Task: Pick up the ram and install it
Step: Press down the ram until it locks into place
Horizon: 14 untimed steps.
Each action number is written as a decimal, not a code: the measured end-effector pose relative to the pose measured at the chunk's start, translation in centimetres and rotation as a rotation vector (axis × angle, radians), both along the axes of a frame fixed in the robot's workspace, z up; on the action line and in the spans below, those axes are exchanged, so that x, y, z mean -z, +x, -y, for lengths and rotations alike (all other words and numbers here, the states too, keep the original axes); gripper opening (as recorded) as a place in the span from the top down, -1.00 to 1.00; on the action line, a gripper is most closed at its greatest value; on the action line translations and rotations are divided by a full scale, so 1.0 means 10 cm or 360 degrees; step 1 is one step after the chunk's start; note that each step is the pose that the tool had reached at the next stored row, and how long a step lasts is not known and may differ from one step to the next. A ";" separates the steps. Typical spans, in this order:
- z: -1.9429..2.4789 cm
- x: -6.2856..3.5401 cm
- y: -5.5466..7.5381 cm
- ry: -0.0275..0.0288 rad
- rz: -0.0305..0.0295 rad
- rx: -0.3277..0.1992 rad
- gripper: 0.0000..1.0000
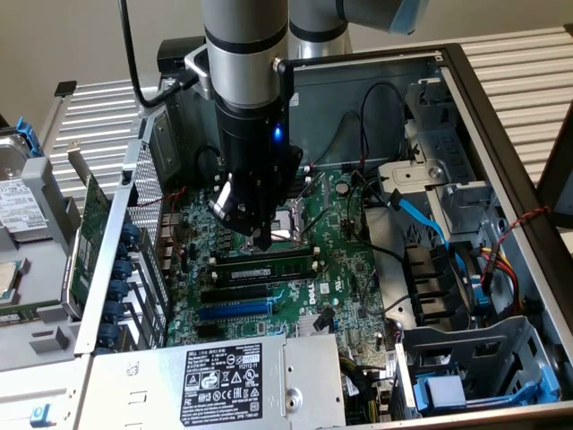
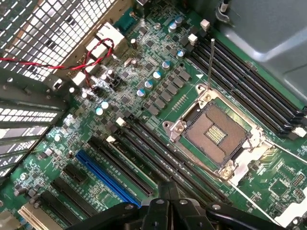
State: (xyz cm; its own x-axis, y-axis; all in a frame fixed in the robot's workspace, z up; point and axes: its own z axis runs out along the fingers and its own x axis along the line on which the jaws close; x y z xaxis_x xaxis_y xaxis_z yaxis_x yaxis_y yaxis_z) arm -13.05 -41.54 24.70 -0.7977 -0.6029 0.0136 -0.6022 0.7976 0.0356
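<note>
Ram [image 1: 269, 266] sits in slot directly under pincer [image 1: 260, 240], apparently seated. Pincer fully closed, holding nothing, tips pressing down near CPU socket [image 2: 218, 135], likely pushing stick home.

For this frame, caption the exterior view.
Arm's shut hand poised over the motherboard beside the CPU socket in an open PC case.

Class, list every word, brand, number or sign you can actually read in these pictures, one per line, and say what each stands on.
"DELL": white logo on the green motherboard, beside the blue slot.
Power supply label: warning signs and certification marks show; its text is too small to read.
White sticker on the drive at the exterior view's left: too blurred to read.
White triangle mark: printed by the CPU socket.
</note>
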 end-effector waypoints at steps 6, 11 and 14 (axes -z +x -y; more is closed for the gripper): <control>0.000 0.006 0.00 0.00000 -0.00001 0.0162 0.80; 0.000 0.011 0.00 0.00000 0.00000 0.0297 0.80; 0.000 0.014 0.00 0.00000 0.00000 0.0379 0.80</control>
